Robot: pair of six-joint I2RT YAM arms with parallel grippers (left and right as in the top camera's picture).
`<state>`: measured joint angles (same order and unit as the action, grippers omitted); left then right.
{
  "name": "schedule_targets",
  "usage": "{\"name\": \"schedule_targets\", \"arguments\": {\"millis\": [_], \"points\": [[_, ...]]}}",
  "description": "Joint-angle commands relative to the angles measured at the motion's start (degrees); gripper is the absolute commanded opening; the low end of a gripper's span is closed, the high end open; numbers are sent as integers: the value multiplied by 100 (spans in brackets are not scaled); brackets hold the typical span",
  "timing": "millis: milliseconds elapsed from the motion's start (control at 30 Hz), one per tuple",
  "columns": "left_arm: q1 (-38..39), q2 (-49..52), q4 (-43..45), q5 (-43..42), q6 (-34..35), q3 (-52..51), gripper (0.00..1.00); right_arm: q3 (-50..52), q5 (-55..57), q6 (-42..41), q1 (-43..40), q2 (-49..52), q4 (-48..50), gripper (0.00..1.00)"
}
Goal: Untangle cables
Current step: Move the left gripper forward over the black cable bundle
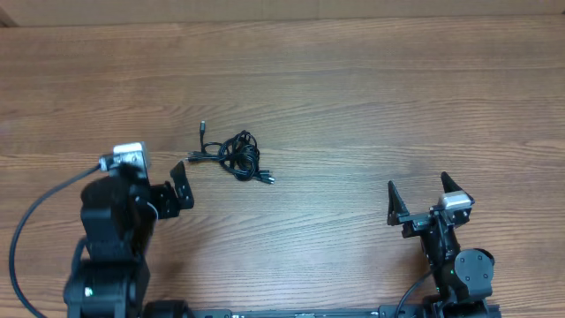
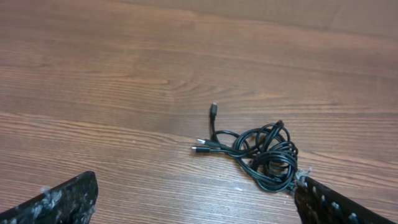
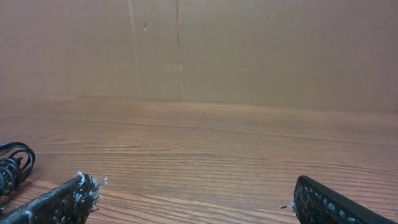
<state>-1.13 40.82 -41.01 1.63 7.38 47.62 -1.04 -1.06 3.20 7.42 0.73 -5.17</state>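
Observation:
The cables (image 1: 238, 157) lie in one small black tangle on the wooden table (image 1: 353, 97), with thin plug ends sticking out to the left and lower right. In the left wrist view the cables (image 2: 264, 152) sit ahead and to the right, their near loop close to my right fingertip (image 2: 311, 193). My left gripper (image 1: 157, 179) is open just left of the tangle and holds nothing. My right gripper (image 1: 419, 196) is open far to the right, with bare wood between its fingers. A loop of the cables (image 3: 12, 165) shows at the left edge of the right wrist view.
A brown cardboard wall (image 3: 199, 50) stands along the far edge of the table. A thick black arm cable (image 1: 26, 238) curves along the left arm's base.

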Motion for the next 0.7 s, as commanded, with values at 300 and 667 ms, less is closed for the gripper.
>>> {"name": "schedule_targets", "arguments": {"millis": [300,667], "points": [[42,1364,-1246,-1019,-269,1561,100,55,57,-15,-42,-57,33,100],[46,1917,-1491,-1263,-315,1751,100,55,57,-15,-42,-57,33,100]]}}
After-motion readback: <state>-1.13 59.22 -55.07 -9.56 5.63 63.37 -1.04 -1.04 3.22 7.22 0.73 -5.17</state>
